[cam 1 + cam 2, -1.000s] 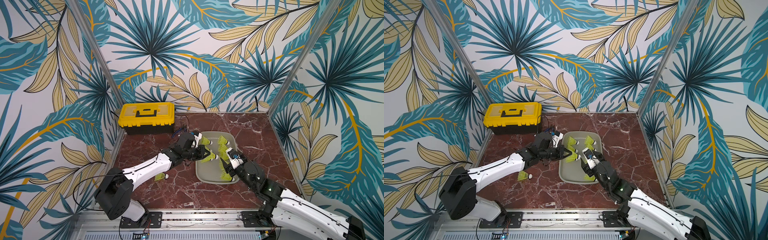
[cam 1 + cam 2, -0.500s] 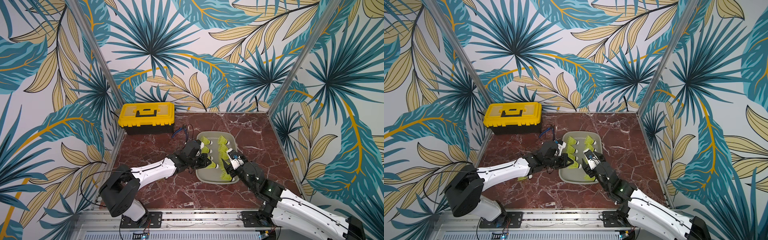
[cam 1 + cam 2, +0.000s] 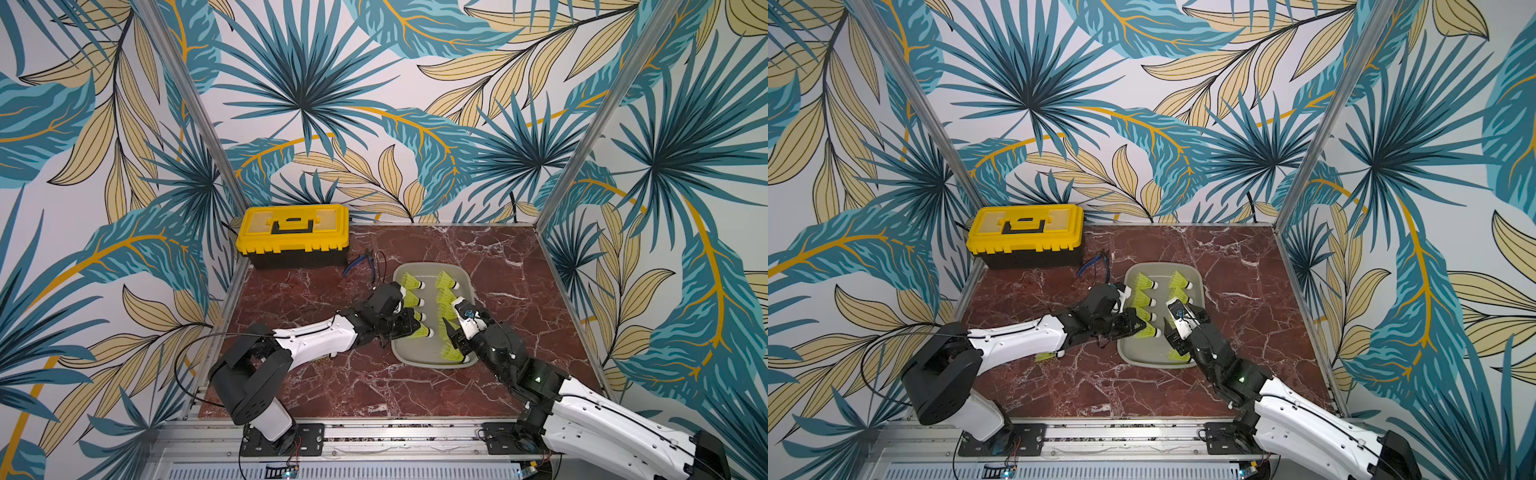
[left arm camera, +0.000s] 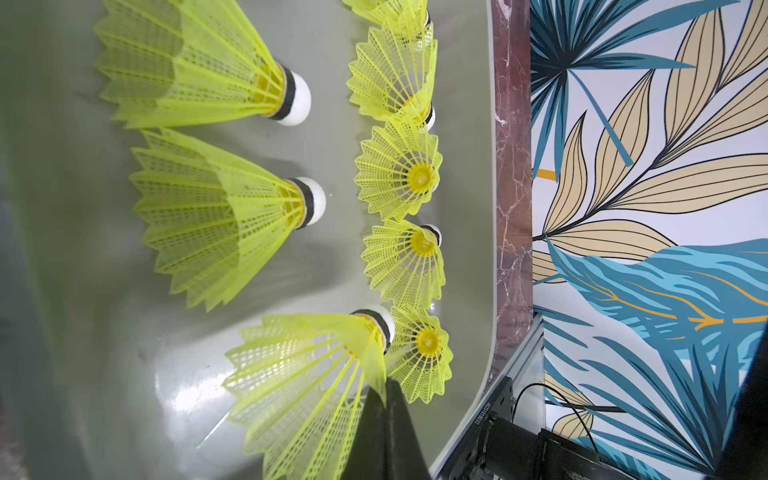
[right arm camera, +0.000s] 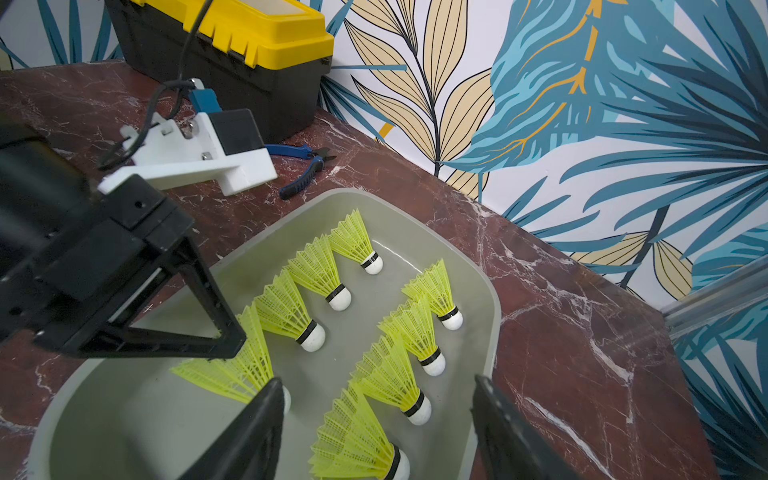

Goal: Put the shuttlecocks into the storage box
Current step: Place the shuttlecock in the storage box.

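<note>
storage box (image 3: 415, 353): grey tray sitting on the red marble tabletop (image 3: 498, 257), long side running away from the robot

shuttlecocks (image 3: 409, 282): pretty much all in the box, lined up in two rows that follow its long side

long axis: every one lies on its side, axis across the box's short side, so they're stacked like parallel rungs

pointing: white tips toward the robot's right, yellow-green skirts flaring open toward its left; in both top views the tips lean a bit toward the near edge too

right-hand row: the left wrist view looks straight into the skirt cones of five

left gripper (image 5: 232, 345): reaches in over the box's left rim, jaws pinched fully together on the skirt edge of the nearest one in the left-hand row

held shuttlecock (image 4: 299, 374): same heading as its neighbours, tip to the right, low over the box floor; can't tell if it's resting on it or just off it

right gripper (image 5: 377, 380): hangs over the near end of the box, jaws spread wide with nothing in them; one shuttlecock of the right-hand row lies below the gap, clear of both jaws

loose shuttlecock (image 3: 1047, 356): on the tabletop outside the box, just under the left forearm, on its side, tip to the right as well

toolbox (image 3: 293, 232): yellow lid, black body, back left corner, lid down

cutters (image 3: 359, 262): blue-handled, lying between the toolbox and the box's far left corner
</note>
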You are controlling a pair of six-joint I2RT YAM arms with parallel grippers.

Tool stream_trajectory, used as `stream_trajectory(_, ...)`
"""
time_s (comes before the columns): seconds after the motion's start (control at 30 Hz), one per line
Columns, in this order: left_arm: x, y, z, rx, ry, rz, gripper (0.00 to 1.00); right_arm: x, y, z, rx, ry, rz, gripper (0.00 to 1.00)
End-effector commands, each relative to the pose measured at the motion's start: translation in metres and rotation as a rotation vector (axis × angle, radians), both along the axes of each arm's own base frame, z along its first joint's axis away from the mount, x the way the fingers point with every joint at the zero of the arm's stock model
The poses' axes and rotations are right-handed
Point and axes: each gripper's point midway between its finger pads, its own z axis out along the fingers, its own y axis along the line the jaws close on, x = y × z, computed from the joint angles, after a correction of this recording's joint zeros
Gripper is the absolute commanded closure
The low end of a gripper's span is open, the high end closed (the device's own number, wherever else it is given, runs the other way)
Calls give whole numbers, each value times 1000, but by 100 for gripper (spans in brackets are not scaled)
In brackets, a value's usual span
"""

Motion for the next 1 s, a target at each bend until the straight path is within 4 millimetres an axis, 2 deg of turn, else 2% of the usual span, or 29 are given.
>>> stream_trajectory(0.0, 0, 6, -15, 23, 7, 28, 100, -1, -4, -14, -10, 25, -21, 28)
stream_trajectory(0.97, 5, 18, -40, 81, 22, 98, 100, -2, -7, -19, -16, 38, -27, 28)
